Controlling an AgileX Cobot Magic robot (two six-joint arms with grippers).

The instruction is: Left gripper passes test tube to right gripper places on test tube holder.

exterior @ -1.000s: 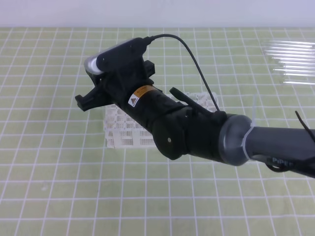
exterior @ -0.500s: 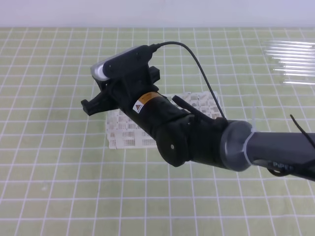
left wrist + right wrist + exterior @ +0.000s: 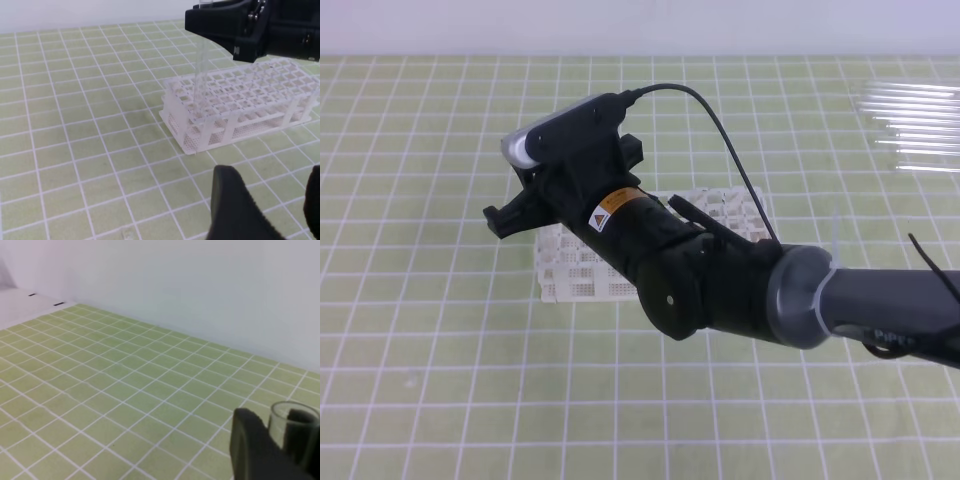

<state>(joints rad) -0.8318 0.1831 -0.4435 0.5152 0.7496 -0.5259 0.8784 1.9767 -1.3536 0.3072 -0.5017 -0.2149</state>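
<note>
My right gripper [image 3: 505, 215] reaches across to the left and hangs over the white test tube holder [image 3: 570, 272], whose middle the arm hides. In the left wrist view the right gripper [image 3: 210, 22] is shut on the clear test tube [image 3: 201, 65], which stands nearly upright. The tube's lower end meets the left end of the test tube holder [image 3: 240, 107]; I cannot tell how deep it sits. The tube's open mouth [image 3: 294, 422] shows between the fingers [image 3: 252, 447] in the right wrist view. My left gripper [image 3: 272, 210] is open and empty, low in front of the holder.
Several clear tubes [image 3: 918, 125] lie side by side at the back right of the green gridded mat [image 3: 420, 350]. The right arm [image 3: 840, 295] stretches from the right edge across the middle. A black cable [image 3: 720, 120] arcs above the wrist.
The right gripper with the tube shifted slightly right and nearer over the holder a second ago, and has stayed almost still since. The left gripper stays open.
</note>
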